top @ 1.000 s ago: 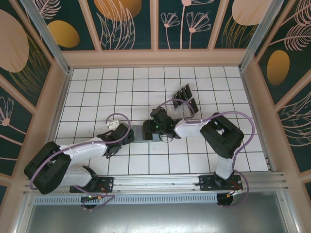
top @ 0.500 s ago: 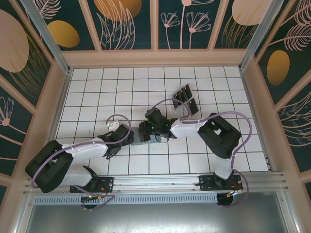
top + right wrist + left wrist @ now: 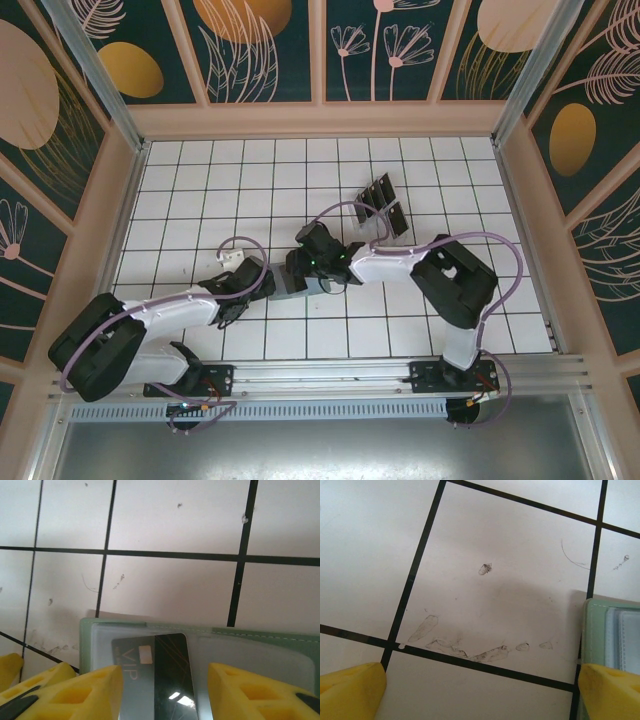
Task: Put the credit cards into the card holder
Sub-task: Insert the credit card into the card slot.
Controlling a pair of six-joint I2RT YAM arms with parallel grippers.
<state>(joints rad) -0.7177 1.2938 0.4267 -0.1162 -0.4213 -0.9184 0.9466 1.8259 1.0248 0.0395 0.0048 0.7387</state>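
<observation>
Right gripper [image 3: 165, 674] sits low over the card holder [image 3: 200, 630]. Its yellow fingers [image 3: 85, 692] stand on either side of a credit card [image 3: 157, 662], and it cannot be told whether they pinch the card or only flank it. The card is dark and glossy, with a chip and the letters VIP. It lies against the frosted clear pocket of the open sage-green holder, but whether it is inside the sleeve or on top of it is unclear.

Left gripper [image 3: 480, 690] has its fingers spread wide, with only bare tile between them. One of its fingers [image 3: 610, 690] is at the holder's green edge.

From above, the two grippers meet at the holder near the middle of the table [image 3: 200, 180], the left one from the left and the right one from the right. The table is white tile with a black grid and is smudged near the holder.

Farther back and to the right, well apart from the holder, more credit cards [image 3: 385, 205] stand tilted in a short row.

Beyond the table, pale wooden frames hold dark teal wall panels [image 3: 265, 50] printed with gold discs and pink plant outlines.
</observation>
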